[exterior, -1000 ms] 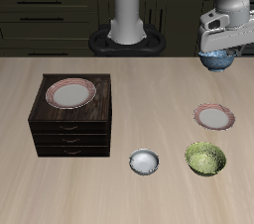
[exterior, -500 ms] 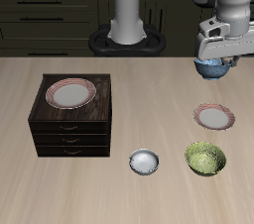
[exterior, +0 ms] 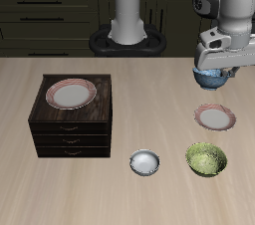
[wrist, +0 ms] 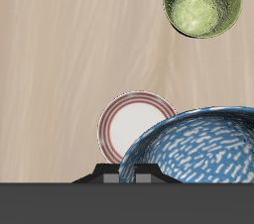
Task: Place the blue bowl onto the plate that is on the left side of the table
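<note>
My gripper (exterior: 211, 70) is shut on the blue bowl (exterior: 210, 77) and holds it in the air, a little farther back than the plate (exterior: 215, 117) on the left side of the table. That plate is white with a red-striped rim and lies flat on the tabletop. In the wrist view the mottled blue-and-white bowl (wrist: 198, 149) fills the lower right of the frame beside the plate (wrist: 134, 126), partly overlapping it. My fingertips show on both sides of the bowl's rim.
A green-yellow bowl (exterior: 206, 158) and a white-grey bowl (exterior: 145, 162) sit near the table's front edge. A dark wooden drawer cabinet (exterior: 72, 127) carries a second plate (exterior: 71, 94) on its top. The green-yellow bowl also shows in the wrist view (wrist: 202, 3).
My gripper has moved with the blue bowl toward the table's front and lower, closer to the plate on the table's left side.
</note>
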Controlling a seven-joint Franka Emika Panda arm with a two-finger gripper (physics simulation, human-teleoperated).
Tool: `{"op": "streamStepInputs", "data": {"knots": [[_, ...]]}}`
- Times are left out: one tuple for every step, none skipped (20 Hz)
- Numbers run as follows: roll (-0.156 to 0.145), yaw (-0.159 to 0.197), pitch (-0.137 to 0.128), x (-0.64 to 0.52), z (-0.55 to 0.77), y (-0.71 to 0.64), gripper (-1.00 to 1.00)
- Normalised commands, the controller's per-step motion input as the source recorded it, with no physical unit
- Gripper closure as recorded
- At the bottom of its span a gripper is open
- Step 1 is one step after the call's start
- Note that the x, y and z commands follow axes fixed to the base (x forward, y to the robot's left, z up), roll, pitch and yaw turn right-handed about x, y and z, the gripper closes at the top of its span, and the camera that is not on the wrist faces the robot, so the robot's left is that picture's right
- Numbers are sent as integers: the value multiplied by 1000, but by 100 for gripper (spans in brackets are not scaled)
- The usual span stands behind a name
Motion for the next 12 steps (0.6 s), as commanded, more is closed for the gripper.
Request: {"op": "streamStepInputs", "data": {"knots": [[19,5,41,88,-411,134,100],[4,52,21,52,-374,154,100],[-13,-29,70,135,-408,-23,100],[16,9,40,4,-210,142,100],[64,53,35,63,-365,131,100],[17,1,69,-33,-559,278,100],[16,-8,37,74,-231,-2,100],[-11,28,3,41,-156,-33,100],[15,-2,41,42,-210,101,100],[23,19,15,59,-132,25,100],[4,26,3,-8,-140,60,100],[-7,4,15,95,-148,-59,100]]}}
